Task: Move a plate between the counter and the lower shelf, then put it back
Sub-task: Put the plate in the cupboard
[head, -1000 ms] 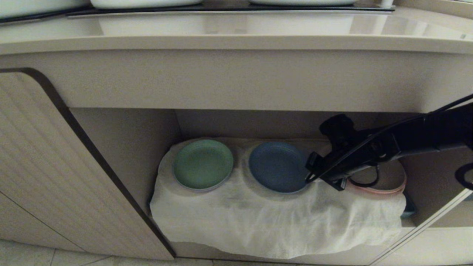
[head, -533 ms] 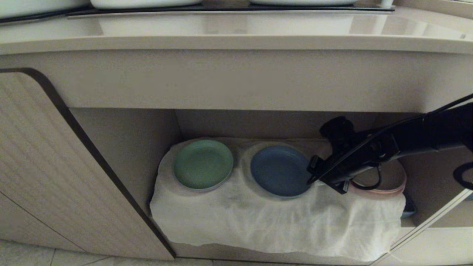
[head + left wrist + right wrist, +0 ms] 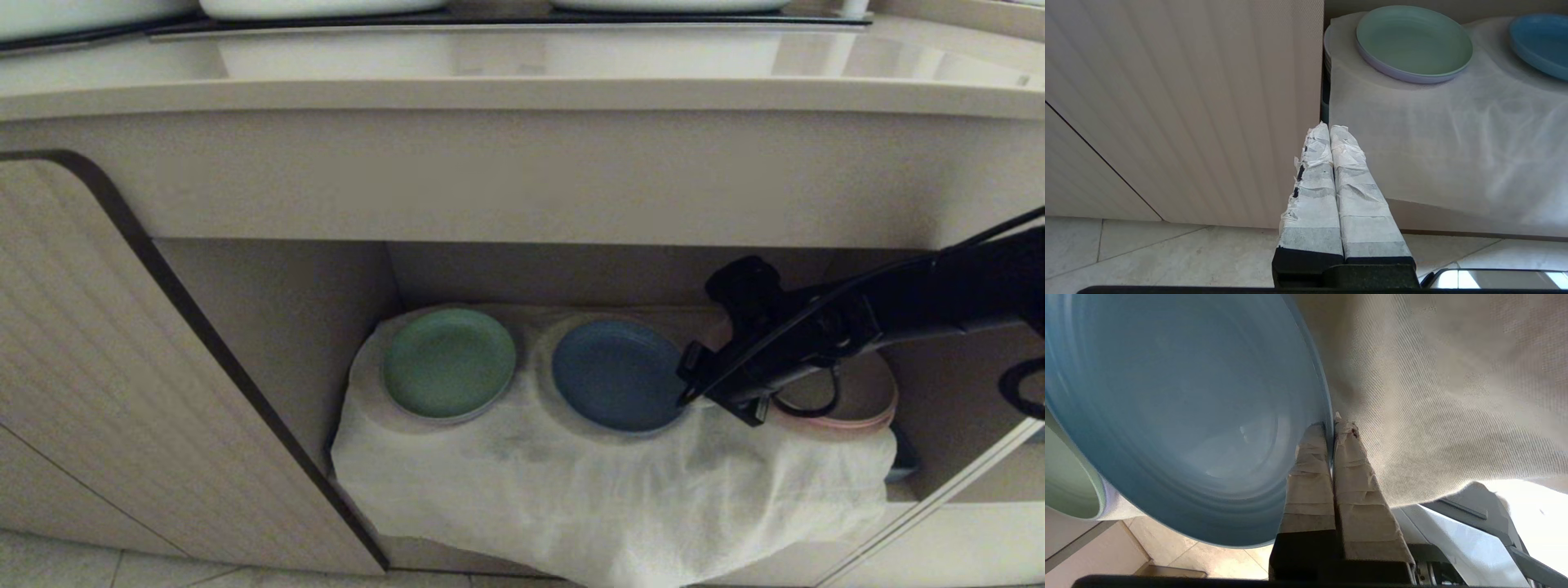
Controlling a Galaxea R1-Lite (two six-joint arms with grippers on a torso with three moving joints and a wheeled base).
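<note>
Light-blue plate [image 3: 614, 374] lying in the lower shelf [image 3: 277, 302], on a hump of the rumpled white cloth [image 3: 571, 490], beneath the counter [image 3: 522, 90]. Taken as landmark: this plate. To its left on the same cloth, close by but apart, a green plate [image 3: 449, 362]; to its right, mostly hidden behind the black arm, a beige pink-edged plate [image 3: 865, 412]. Right gripper [image 3: 684, 398] at the plate's right rim, reaching in from the right; in the right wrist view, taped fingers [image 3: 1310, 465] pinched on the rim edge, one inside the plate, one outside against the cloth: clenched, grasping the plate. Left gripper [image 3: 1329, 130] well away from the plate, down and to its left, before the ribbed cabinet door [image 3: 1180, 102], above the tiled floor [image 3: 1167, 257]; fingers pressed together, nothing between them.
</note>
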